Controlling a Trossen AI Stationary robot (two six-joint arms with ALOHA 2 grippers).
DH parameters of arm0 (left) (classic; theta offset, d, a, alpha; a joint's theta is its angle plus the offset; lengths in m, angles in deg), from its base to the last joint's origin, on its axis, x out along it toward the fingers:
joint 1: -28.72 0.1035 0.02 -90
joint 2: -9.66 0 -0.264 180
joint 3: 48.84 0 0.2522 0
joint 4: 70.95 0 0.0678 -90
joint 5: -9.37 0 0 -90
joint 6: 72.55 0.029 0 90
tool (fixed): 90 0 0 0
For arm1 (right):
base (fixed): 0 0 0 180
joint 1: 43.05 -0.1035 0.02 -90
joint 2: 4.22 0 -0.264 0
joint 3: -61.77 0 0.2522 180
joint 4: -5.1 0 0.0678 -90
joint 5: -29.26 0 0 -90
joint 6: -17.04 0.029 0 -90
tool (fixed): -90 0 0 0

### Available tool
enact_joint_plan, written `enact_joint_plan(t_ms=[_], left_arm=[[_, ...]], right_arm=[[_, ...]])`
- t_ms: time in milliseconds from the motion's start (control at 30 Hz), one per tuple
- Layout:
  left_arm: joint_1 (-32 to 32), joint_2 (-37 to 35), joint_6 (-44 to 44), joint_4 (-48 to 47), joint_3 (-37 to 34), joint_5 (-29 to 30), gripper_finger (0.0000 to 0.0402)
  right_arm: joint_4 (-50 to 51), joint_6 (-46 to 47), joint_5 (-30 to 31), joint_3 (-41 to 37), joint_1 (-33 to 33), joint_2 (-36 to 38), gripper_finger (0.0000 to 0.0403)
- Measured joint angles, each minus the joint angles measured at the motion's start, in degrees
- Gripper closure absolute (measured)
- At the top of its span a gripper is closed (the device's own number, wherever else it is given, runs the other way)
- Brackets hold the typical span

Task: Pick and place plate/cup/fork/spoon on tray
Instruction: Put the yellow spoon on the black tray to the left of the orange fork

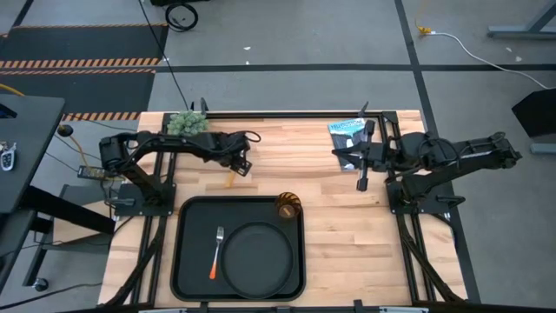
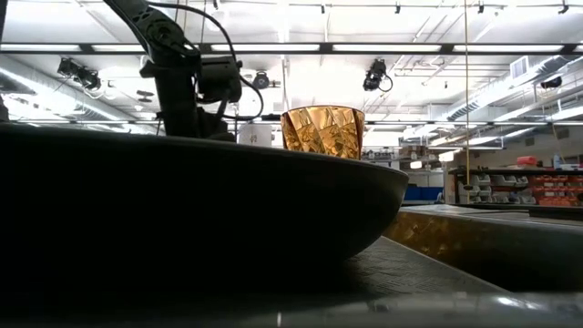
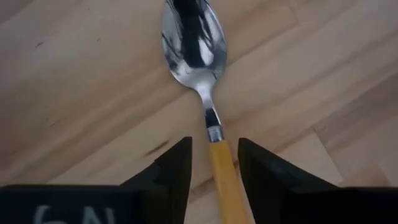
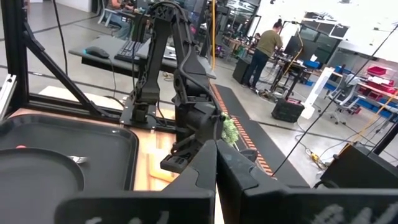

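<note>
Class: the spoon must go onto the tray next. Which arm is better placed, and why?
The left. Its left gripper already straddles the spoon handle on the table; the right gripper waits far off, fingers closed.

Surface (image 1: 330,217): pale wooden boards; black tray (image 1: 187,261) lies at near centre-left; spoon (image 1: 230,178) lies on bare wood just beyond tray's far edge; green clump (image 1: 186,123) at far left edge; blue-and-black packet (image 1: 346,132) far right.

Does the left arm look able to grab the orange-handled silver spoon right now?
Probably yes: the left gripper sits open astride the orange-handled silver spoon on the bare wooden table, nothing between them.
</note>
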Motion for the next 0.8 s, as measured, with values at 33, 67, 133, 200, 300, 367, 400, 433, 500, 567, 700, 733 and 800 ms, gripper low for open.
enact_joint_plan(t_ms=[33, 67, 133, 200, 300, 367, 400, 433, 500, 567, 700, 733, 800], left_arm=[[0.2, 0.15, 0.0, 0.19, 0.0, -0.01, 0.0259], [0.35, 0.49, -0.02, 0.48, 0.02, 0.0, 0.0254], [0.59, 0.88, 0.0, 0.11, 0.02, -0.01, 0.0245], [0.66, 1.76, -0.01, 0.92, 0.07, -0.41, 0.0236], [0.7, 2.73, 0.26, 1.23, 0.03, -1.2, 0.0229], [0.7, 3.23, 0.33, 1.13, 0.04, -1.36, 0.0229], [0.7, 3.6, 0.39, 1.62, 0.04, -1.44, 0.0229], [0.7, 3.82, 0.35, 1.6, 0.04, -1.53, 0.0229], [0.7, 4.4, 0.35, 1.89, 0.02, -1.62, 0.0229], [0.7, 4.93, 0.14, 1.68, 0.02, -1.93, 0.0229], [0.7, 6.33, -0.05, 2.13, 0.02, -2.42, 0.023], [0.7, 6.43, -0.04, 2.17, 0.02, -2.5, 0.023], [0.68, 6.99, -0.09, 2.35, 0.19, -2.66, 0.023]], right_arm=[[0.01, 0.01, 0.0, 0.0, 0.0, -0.13, 0.0396], [0.01, -0.01, 0.0, 0.0, 0.0, -0.27, 0.0396], [-0.05, -0.05, -0.02, 0.0, 0.0, -0.55, 0.0396], [-0.16, -0.07, -0.02, 0.01, 0.0, -0.79, 0.0396], [-0.31, -0.12, -0.04, 0.0, 0.0, -0.86, 0.0396], [-0.33, -0.21, -0.07, 0.0, 0.0, -0.88, 0.0396], [-0.4, -0.21, -0.07, 0.0, 0.0, -0.89, 0.0396], [-0.4, -0.21, -0.07, 0.0, 0.0, -0.91, 0.0396], [-0.57, -0.21, -0.09, 0.0, -0.01, -0.91, 0.0396], [-0.62, -0.21, -0.11, 0.0, 0.0, -0.91, 0.0396], [-0.71, -0.21, -0.11, 0.0, 0.0, -0.91, 0.0396], [-0.71, -0.22, -0.11, 0.0, 0.0, -0.91, 0.0396], [-0.71, -0.23, -0.11, 0.0, 0.0, -0.91, 0.0396]])
